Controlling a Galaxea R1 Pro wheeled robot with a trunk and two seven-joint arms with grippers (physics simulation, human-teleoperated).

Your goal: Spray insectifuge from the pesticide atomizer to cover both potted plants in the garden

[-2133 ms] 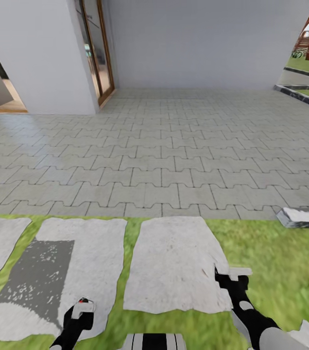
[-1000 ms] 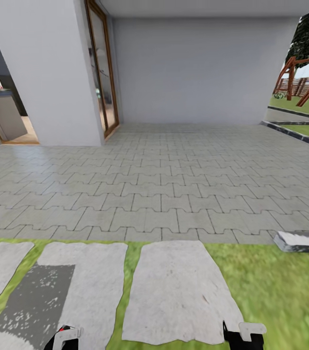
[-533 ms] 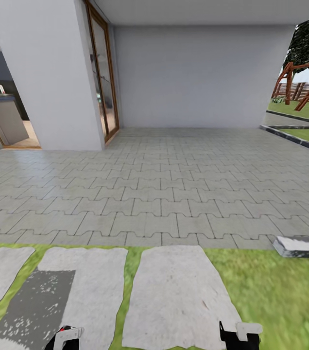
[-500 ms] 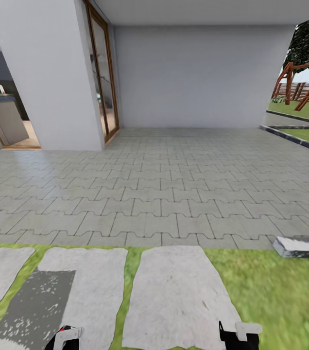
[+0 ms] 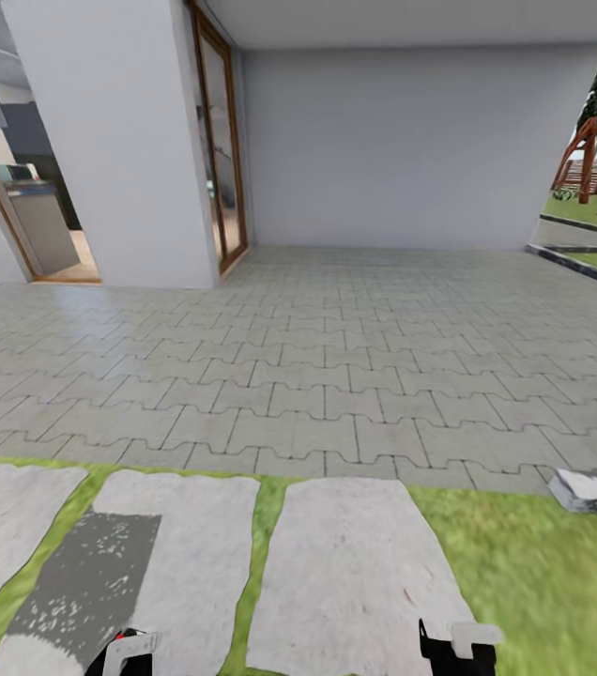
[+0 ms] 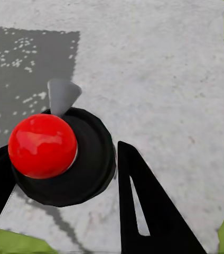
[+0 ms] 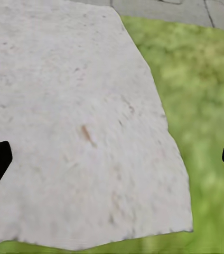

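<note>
Grey paving (image 5: 336, 376), white wall (image 5: 402, 150)

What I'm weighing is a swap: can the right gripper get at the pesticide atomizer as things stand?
Probably yes: the right gripper is open and nothing stands between it and the pesticide atomizer, though the left gripper clamps its sides, leaving the top free.

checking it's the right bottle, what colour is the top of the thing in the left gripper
Red: a glossy red ball on the black pesticide atomizer, clearest in the left wrist view.
</note>
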